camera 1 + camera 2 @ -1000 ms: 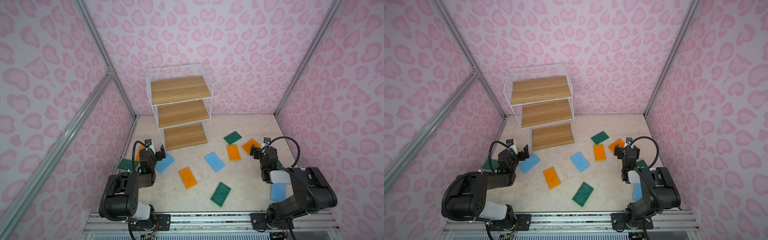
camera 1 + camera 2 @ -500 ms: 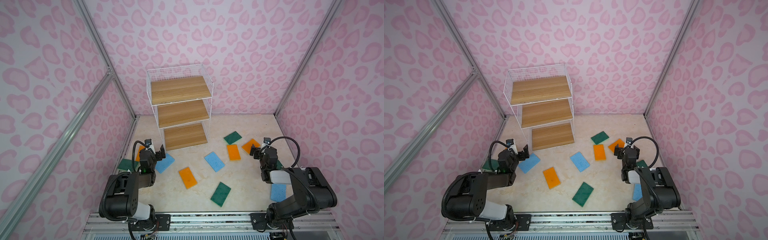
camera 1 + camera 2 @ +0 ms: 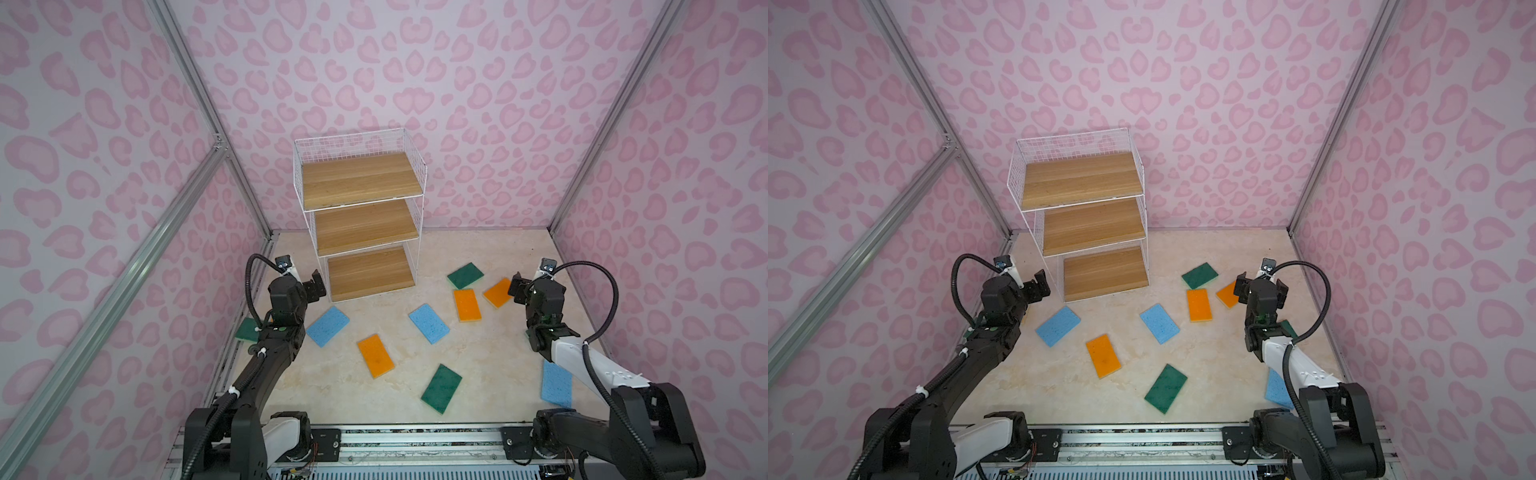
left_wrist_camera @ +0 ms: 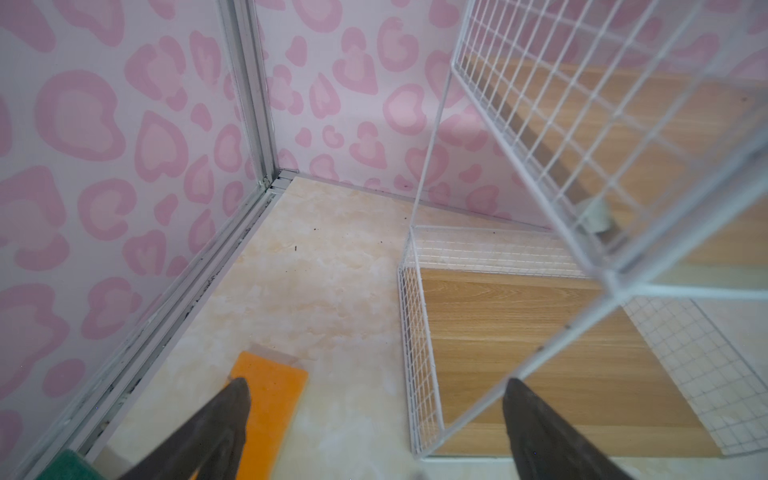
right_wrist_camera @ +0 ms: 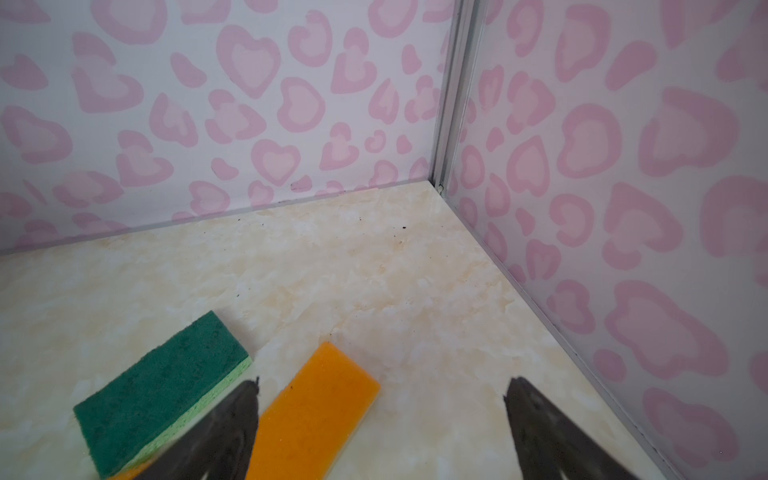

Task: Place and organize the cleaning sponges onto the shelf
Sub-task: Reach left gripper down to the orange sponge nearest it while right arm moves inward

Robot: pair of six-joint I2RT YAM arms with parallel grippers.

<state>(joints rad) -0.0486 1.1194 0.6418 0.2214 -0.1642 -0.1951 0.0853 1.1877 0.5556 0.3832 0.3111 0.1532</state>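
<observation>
My right gripper (image 5: 382,382) is hanging spread, empty, one finger over an orange sponge (image 5: 316,411); closing off-centre could shove it away. My left gripper (image 4: 376,384), spread too, is hovering beside the bare shelf (image 4: 519,353), whose wire could snag a finger.

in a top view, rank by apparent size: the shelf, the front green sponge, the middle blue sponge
1. shelf, by far the largest.
2. front green sponge and middle blue sponge: look about alike; green lies nearer the camera, so unranked.
</observation>
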